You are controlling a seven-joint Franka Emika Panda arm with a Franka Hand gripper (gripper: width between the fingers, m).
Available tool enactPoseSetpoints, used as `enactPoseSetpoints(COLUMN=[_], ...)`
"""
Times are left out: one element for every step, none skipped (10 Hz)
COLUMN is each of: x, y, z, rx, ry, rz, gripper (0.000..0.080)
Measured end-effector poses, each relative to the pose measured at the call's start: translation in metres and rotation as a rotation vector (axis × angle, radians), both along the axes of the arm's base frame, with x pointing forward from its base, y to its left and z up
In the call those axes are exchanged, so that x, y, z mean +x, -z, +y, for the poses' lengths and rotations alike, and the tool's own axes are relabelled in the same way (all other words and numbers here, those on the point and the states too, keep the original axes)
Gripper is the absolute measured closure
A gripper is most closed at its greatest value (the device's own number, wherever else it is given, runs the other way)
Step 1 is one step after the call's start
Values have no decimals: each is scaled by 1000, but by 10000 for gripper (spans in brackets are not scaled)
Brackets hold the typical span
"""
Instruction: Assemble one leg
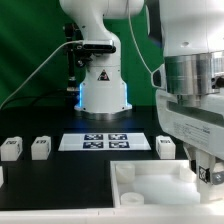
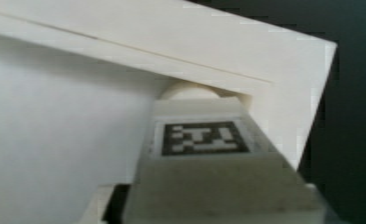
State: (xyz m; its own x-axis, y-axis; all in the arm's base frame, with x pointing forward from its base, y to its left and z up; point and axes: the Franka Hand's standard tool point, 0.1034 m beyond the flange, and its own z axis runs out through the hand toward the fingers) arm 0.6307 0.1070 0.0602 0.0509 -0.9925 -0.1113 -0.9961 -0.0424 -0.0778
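Tool (image 1: 208, 170) hangs at four o'clock in my exterior view, clenched on the leg (image 2: 206, 137), I think, though its fingers are hidden from me. The panel (image 1: 150, 175) lies at five o'clock on the tabletop (image 1: 60, 190). The leg's tip meets the corner socket (image 2: 198, 95). I judge it placed but not yet seated. Three spare legs (image 1: 40, 148) are untouched.

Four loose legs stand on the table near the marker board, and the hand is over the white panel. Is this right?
Not quite: only three loose legs stand on the table near the marker board, as the exterior view shows. The hand, over the white panel, holds the fourth leg.
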Motion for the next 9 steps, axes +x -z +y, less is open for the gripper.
enactPoseSetpoints(x=[-2, -3, -3, -3, -4, -5, -8, -11, -14], y=[0, 0, 0, 1, 1, 2, 3, 4, 5], z=[-1, -1, -1, 0, 0, 3, 13, 22, 31], rx=[29, 42, 40, 40, 37, 32, 25, 3, -11], ry=[150, 201, 175, 174, 148, 105, 11, -175, -321], rz=[3, -5, -8, -7, -9, -12, -19, -39, -52], gripper=[508, 508, 508, 394, 394, 259, 173, 157, 157])
